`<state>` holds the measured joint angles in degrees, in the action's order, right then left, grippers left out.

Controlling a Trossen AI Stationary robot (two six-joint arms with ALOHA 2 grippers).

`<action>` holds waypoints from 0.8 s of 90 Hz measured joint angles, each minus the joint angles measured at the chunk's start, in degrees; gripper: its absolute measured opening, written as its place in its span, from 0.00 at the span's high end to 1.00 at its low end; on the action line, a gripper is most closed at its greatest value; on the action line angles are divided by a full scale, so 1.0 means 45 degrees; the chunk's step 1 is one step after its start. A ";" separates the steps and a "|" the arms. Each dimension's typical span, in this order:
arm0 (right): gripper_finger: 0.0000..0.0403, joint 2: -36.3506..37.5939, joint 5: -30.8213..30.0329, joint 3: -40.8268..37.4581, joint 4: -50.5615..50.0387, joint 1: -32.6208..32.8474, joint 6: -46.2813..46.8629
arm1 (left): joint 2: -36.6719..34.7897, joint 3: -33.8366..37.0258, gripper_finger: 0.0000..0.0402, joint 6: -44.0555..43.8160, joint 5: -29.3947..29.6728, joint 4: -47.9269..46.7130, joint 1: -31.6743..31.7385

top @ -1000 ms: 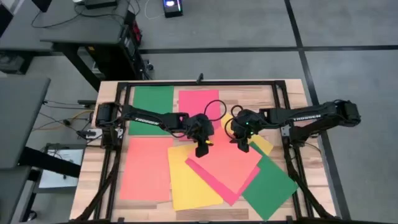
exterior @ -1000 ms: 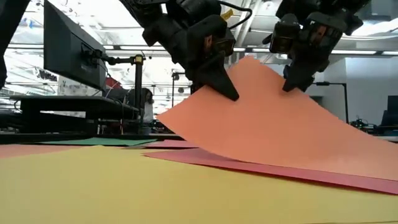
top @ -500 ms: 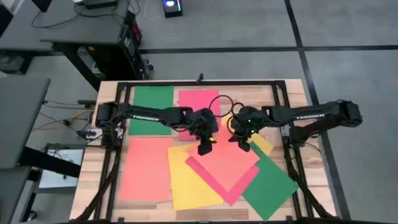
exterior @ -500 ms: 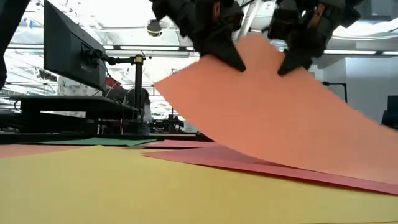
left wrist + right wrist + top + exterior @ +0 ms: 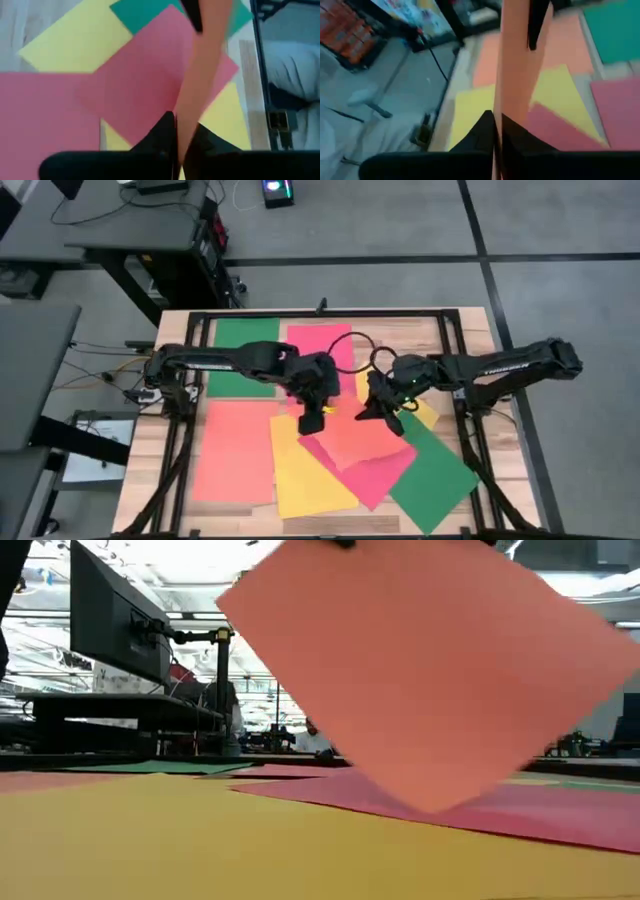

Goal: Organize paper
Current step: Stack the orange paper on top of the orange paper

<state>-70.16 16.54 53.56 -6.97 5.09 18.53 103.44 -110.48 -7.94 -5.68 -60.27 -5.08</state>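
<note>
Paper: one orange sheet (image 5: 430, 670) hangs clear of the table (image 5: 470, 330), held between both arms over the jumbled pile at the near middle. Left gripper (image 5: 312, 420) is clamped on the sheet's upper left edge, beside its top corner; the left wrist view shows its fingers (image 5: 165, 132) closed on the thin edge. Right gripper (image 5: 385, 415) is likewise pinched on the upper right edge, beside the same corner, its fingers (image 5: 487, 127) closed on the edge. The sheet's top corner is between the two grippers and its lowest corner points down at the pink sheet (image 5: 385, 480) beneath, apart from it in the low view. Neither arm is nearer; both share the load. Farther back lie a green sheet (image 5: 245, 350) and a pink-red sheet (image 5: 320, 340), flat and squared. In my judgement the move turns on keeping both grippers level while carrying.
</note>
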 joint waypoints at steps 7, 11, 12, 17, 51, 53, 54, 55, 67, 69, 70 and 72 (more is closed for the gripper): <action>1.00 -0.0456 0.0002 0.0020 0.0802 0.0052 0.0205 | -0.0348 -0.0095 1.00 -0.0332 0.0321 -0.0557 -0.0300; 1.00 -0.0832 0.0001 0.0122 0.1225 0.0037 0.0213 | -0.0587 -0.0102 1.00 -0.0485 0.0449 -0.0757 -0.0454; 1.00 -0.0933 -0.0002 0.0164 0.1298 0.0042 0.0213 | -0.0646 -0.0102 1.00 -0.0529 0.0518 -0.0785 -0.0493; 1.00 -0.1535 0.0003 0.0371 0.1573 0.0082 0.0227 | -0.0849 -0.0102 1.00 -0.0737 0.0905 -0.1144 -0.0701; 1.00 -0.4837 0.0700 0.3578 0.2366 0.0101 -0.0462 | -0.2548 -0.0102 1.00 -0.1965 0.2225 -0.1534 -0.1650; 1.00 -0.4990 0.0713 0.3790 0.2370 0.0101 -0.0472 | -0.2643 -0.0102 1.00 -0.2032 0.2259 -0.1526 -0.1696; 1.00 -0.5067 0.0718 0.3889 0.2384 0.0101 -0.0475 | -0.2685 -0.0102 1.00 -0.2060 0.2287 -0.1527 -0.1716; 1.00 -0.5144 0.0723 0.3985 0.2403 0.0101 -0.0479 | -0.2735 -0.0102 1.00 -0.2076 0.2315 -0.1530 -0.1737; 1.00 -0.6102 0.1256 0.4896 0.3001 0.0101 -0.0386 | -0.3277 -0.0102 1.00 -0.2322 0.3039 -0.1678 -0.2084; 1.00 -0.6270 0.1351 0.5032 0.3118 0.0101 -0.0353 | -0.3367 -0.0102 1.00 -0.2357 0.3181 -0.1725 -0.2149; 1.00 -0.6352 0.1388 0.5097 0.3138 0.0103 -0.0351 | -0.3416 -0.0102 1.00 -0.2367 0.3269 -0.1740 -0.2178; 1.00 -0.6520 0.1460 0.5216 0.3177 0.0117 -0.0322 | -0.3498 -0.0102 1.00 -0.2395 0.3413 -0.1755 -0.2260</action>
<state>-99.50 23.12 77.03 7.32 5.61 17.08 87.69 -110.93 -18.72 9.68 -68.16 -15.25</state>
